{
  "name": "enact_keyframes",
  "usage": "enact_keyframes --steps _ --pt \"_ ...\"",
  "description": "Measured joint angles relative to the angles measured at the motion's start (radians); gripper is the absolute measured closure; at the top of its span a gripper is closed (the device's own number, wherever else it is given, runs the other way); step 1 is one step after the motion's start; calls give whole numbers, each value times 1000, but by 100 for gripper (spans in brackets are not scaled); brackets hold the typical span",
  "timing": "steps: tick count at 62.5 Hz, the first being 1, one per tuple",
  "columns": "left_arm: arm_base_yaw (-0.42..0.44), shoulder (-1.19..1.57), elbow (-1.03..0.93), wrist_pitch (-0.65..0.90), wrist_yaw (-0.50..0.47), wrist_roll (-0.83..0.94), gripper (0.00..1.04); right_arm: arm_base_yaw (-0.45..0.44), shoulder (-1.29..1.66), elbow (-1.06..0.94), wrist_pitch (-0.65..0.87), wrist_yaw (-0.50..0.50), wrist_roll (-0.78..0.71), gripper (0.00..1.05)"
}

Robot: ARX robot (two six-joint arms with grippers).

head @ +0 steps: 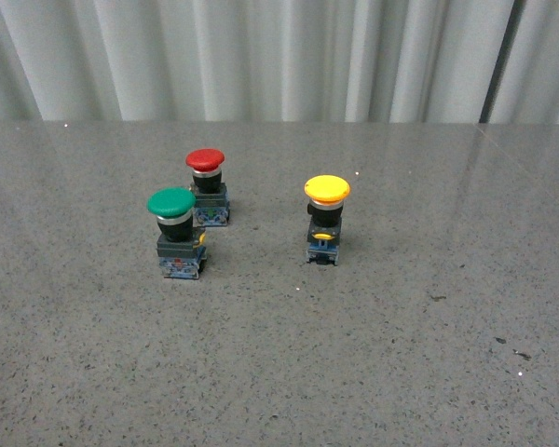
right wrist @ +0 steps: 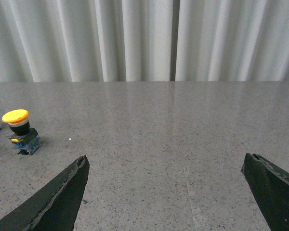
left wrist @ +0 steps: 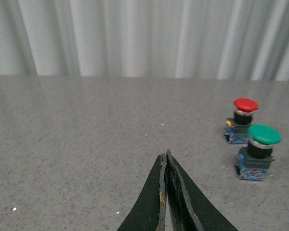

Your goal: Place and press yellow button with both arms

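The yellow button stands upright on the grey table, right of the two other pushbuttons; its round yellow cap sits over a black body and a blue-grey base. Neither arm shows in the front view. In the right wrist view the yellow button is far off to one side, well clear of my right gripper, whose fingers stand wide open over bare table. My left gripper is shut with nothing between its fingers; the yellow button does not show in its view.
A green-capped pushbutton and a red-capped pushbutton stand close together left of the yellow one; both also appear as the green one and the red one. A pleated white curtain closes the table's far edge.
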Motion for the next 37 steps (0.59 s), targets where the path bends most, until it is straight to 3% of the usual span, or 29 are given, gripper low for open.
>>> enact_keyframes --steps 37 --pt "-4 -359 -1 -336 6 0 103 0 0 0 0 0 0 7"
